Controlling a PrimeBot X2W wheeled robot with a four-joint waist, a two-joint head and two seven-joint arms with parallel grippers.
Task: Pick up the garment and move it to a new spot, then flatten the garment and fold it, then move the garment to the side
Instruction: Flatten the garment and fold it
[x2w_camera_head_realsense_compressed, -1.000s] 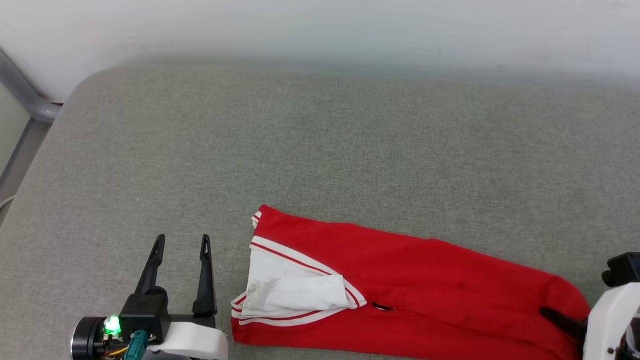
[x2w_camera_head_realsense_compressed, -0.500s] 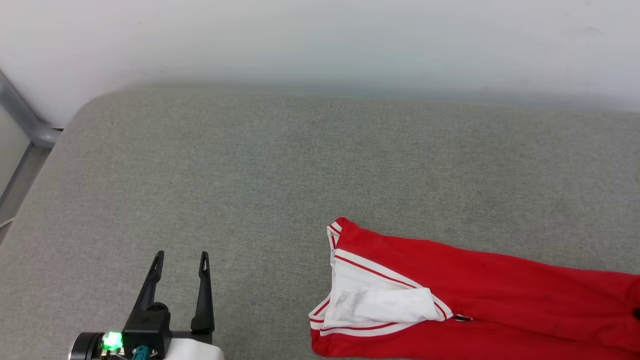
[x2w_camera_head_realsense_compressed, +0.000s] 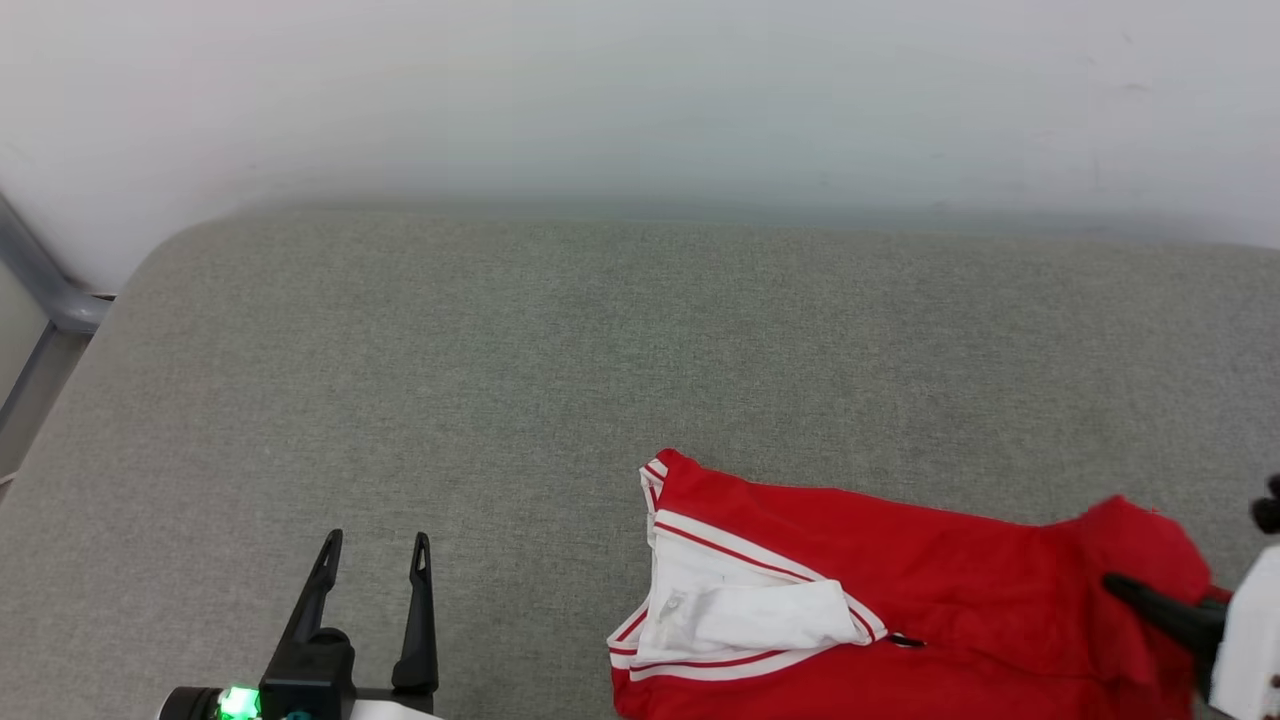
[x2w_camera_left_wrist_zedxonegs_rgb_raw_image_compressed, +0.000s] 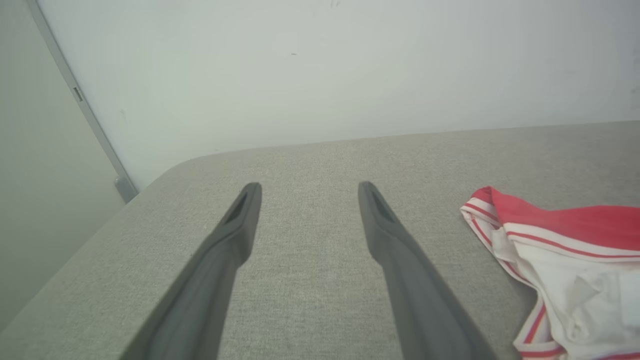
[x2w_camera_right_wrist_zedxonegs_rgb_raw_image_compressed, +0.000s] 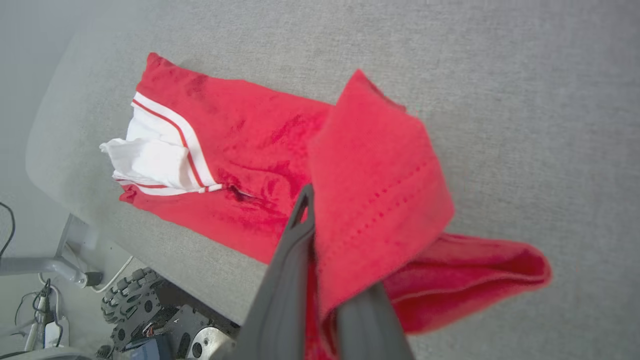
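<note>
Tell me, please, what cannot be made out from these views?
- Head view: the garment has its near edge cut off by the picture's bottom edge.
- Head view: the right gripper is mostly cut off by the right edge.
- Right wrist view: one of its fingers is hidden under the raised red fold.
- Head view: the left gripper has its base cut off at the bottom.

The garment (x2w_camera_head_realsense_compressed: 900, 560) is soft red knit cloth, matt, with a stitched hem and white sleeve fabric edged in striped ribbing. The table (x2w_camera_head_realsense_compressed: 500, 350) wears a coarse grey woven cover. The left claw (x2w_camera_head_realsense_compressed: 377, 537) has matt dark plastic fingers (x2w_camera_left_wrist_zedxonegs_rgb_raw_image_compressed: 225, 250). The wall (x2w_camera_head_realsense_compressed: 600, 100) looks smooth and matt white.
</note>
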